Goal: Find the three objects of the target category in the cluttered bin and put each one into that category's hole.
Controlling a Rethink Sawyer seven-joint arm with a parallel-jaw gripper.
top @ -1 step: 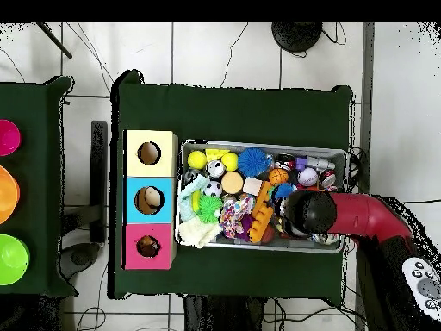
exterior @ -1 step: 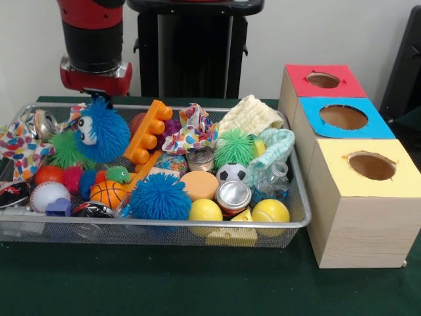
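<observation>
- We see the red and black arm [exterior @ -1 step: 94, 46] come down over the far left end of the wire bin [exterior @ -1 step: 297, 217], right above a blue fuzzy ball with eyes [exterior @ -1 step: 102, 135].
- The gripper [exterior @ -1 step: 99, 97] is hidden behind that ball and under the arm's wrist, so we cannot tell how it stands.
- The bin sits on the green table [exterior @ -1 step: 197, 283] and is packed full: an orange toy block [exterior @ -1 step: 146, 131], a second blue fuzzy ball [exterior @ -1 step: 160, 196], a green fuzzy ball [exterior @ -1 step: 234, 147], two yellow balls [exterior @ -1 step: 205, 210] at the near rim, a small soccer ball [exterior @ -1 step: 231, 173], a small basketball [exterior @ -1 step: 108, 193], a baseball [exterior @ -1 step: 49, 195], a metal can [exterior @ -1 step: 233, 195] and patterned cloth [exterior @ -1 step: 191, 131].
- Just beside the bin's right end stand three wooden boxes in a row, each with a round hole on top: the yellow box [exterior @ -1 step: 363, 191] nearest, the blue box [exterior @ -1 step: 342, 118] in the middle, the red box [exterior @ -1 step: 322, 80] farthest.
- In the overhead view, something pale lies in the blue box's hole [top @ -1 step: 149, 200].
</observation>
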